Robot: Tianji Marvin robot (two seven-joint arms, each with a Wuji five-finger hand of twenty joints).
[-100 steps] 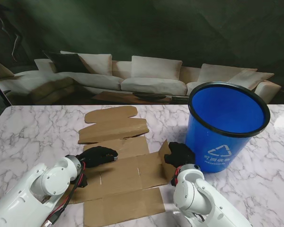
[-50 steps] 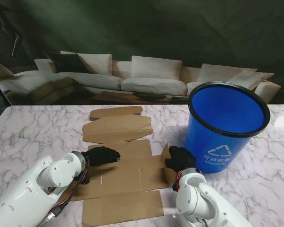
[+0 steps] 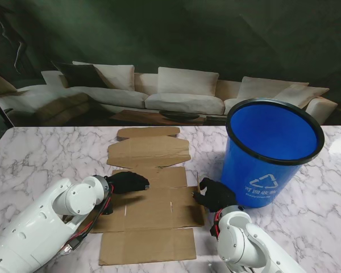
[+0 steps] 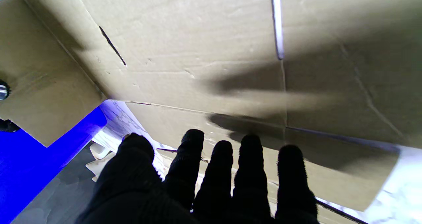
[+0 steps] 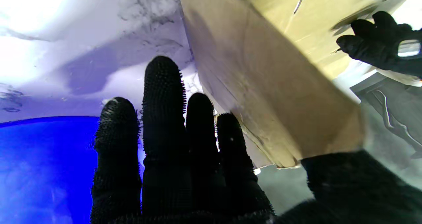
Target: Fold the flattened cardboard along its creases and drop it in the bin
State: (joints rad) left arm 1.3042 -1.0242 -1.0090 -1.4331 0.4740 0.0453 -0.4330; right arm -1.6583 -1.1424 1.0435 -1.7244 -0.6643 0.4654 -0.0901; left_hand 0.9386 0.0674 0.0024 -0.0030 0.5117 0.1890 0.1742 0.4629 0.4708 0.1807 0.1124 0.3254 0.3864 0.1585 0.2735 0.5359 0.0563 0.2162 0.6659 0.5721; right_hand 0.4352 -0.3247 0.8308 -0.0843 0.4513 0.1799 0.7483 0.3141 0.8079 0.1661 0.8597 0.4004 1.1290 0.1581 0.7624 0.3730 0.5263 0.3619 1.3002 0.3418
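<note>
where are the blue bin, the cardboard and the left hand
blue bin (image 3: 261, 170): stand view, outer wall above the recycling mark
cardboard (image 3: 153, 213): stand view, middle panel
left hand (image 3: 128, 182): stand view, back of the black glove

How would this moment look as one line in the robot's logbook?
cardboard: flat on table, unfolded | left robot hand: open, on cardboard | right robot hand: at side flap | bin: upright

So the cardboard lies flat on the table, stretching away from me. Left hand sits on its left side, right hand at its right edge. The bin stands just right of the right hand.
</note>
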